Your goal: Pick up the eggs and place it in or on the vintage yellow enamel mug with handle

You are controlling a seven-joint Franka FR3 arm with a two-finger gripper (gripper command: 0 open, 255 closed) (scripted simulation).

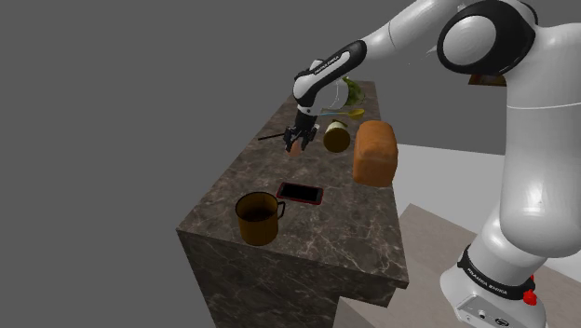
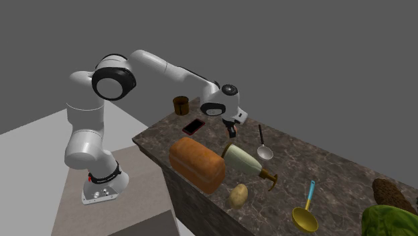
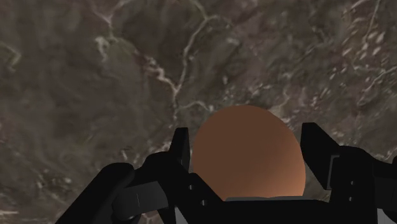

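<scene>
A brown egg (image 3: pixel 247 162) sits clasped between my two black fingers, and my gripper (image 3: pixel 245 141) is shut on it over the dark marble counter (image 3: pixel 95 76). In the shoulder view my gripper (image 1: pixel 296 143) hangs just over the counter's far half with the egg (image 1: pixel 296 145) at its tip. The mug (image 1: pixel 259 218), dark yellow-brown with a handle, stands upright near the counter's front corner, well short of the gripper. In the second exterior view the mug (image 2: pixel 180 104) is at the far end, beyond my gripper (image 2: pixel 232 129).
A red-edged phone (image 1: pixel 300 193) lies between the mug and the gripper. A bread loaf (image 1: pixel 375 152) and a lying bottle (image 1: pixel 337 136) are at the shoulder view's right. A metal ladle (image 2: pixel 263 144), a potato (image 2: pixel 238 194) and a yellow ladle (image 2: pixel 305 218) lie further along.
</scene>
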